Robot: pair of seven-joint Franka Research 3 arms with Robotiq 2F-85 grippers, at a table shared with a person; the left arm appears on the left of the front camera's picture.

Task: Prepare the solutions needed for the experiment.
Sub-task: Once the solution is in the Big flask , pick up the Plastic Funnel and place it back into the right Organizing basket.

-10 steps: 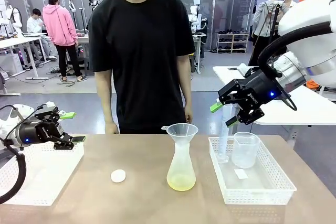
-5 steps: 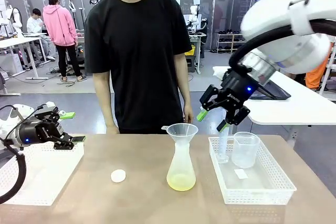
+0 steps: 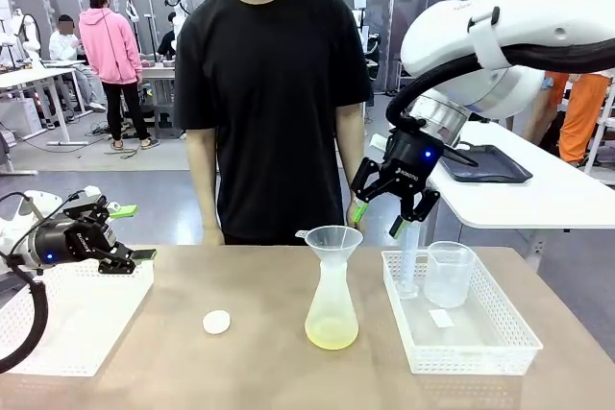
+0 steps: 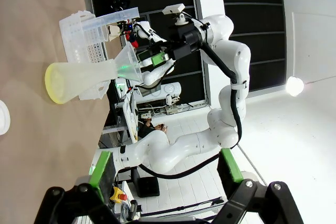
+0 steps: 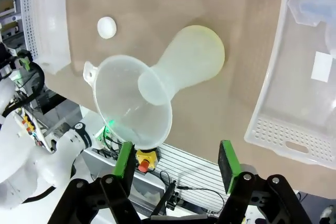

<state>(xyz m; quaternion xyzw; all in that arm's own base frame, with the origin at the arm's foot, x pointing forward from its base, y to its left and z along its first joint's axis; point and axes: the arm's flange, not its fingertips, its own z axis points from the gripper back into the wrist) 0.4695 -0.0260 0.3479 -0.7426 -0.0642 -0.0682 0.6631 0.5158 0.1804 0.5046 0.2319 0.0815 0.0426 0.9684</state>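
A translucent flask (image 3: 332, 300) stands mid-table with a wide funnel (image 3: 333, 237) in its neck. The solutions (image 3: 332, 335) lie as a shallow pale yellow-green layer at its bottom. My right gripper (image 3: 378, 219) hangs open and empty just above and to the right of the funnel. Its wrist view looks down on the funnel (image 5: 131, 103) and flask (image 5: 186, 61) past the open gripper (image 5: 176, 161). My left gripper (image 3: 133, 232) stays open and empty over the white basket at the left. From its open fingers (image 4: 164, 167) I see the flask (image 4: 79, 74) far off.
A white tray (image 3: 471, 364) at the right holds a beaker (image 3: 449, 274), a tall cylinder (image 3: 408, 256) and a small label. A white basket (image 3: 67, 333) sits at the left. A small white cap (image 3: 217, 322) lies left of the flask. A person (image 3: 269, 93) stands at the far edge.
My right arm has swung left, from above the tray to beside the funnel's top, gripper still open. The left arm has not moved.
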